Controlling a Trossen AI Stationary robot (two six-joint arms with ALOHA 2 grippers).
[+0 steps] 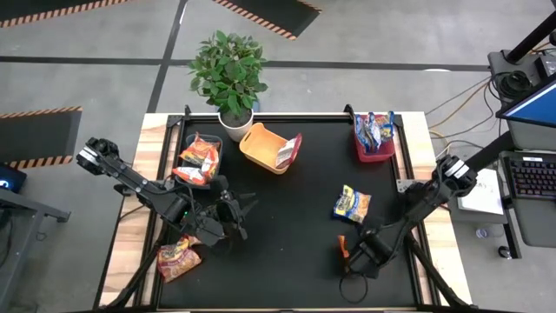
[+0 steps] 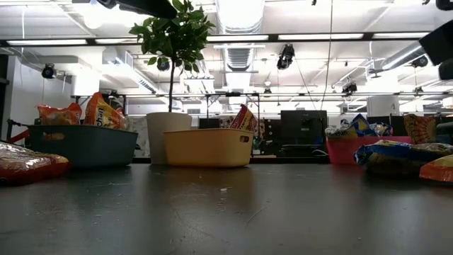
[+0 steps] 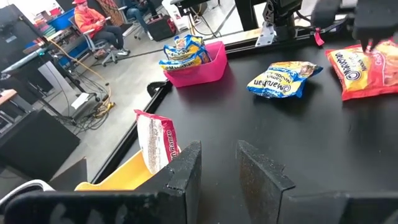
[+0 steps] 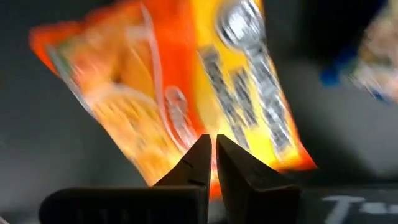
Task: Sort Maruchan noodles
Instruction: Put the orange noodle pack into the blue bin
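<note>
— Two grippers over the black mat [image 1: 287, 226]; what are their fingers doing?

— On the right gripper [image 4: 211, 140] they are drawn almost together, tips at the near edge of an orange packet [image 4: 186, 87]; whether the plastic is actually pinched between them I cannot tell; that packet lies near the front of the mat on the right side.

— And the left gripper [image 1: 236, 213]?

— Well above the mat's left half; fingers parted by a modest gap with nothing between them.

— Where are the other noodles?

— One blue-and-yellow packet [image 1: 352, 204] lies loose on the mat, just behind the right gripper; more blue-and-yellow ones stand in the pink bin [image 1: 373, 155] at the back right; a pinkish-red packet [image 1: 287, 152] leans in the orange bin [image 1: 256, 143] near the back centre; orange packets [image 1: 200, 156] fill the dark teal bin [image 1: 215, 139] beside the potted plant [image 1: 228, 74]; one further orange-red packet [image 1: 178, 258] lies at the front left, at the mat's edge.
</note>
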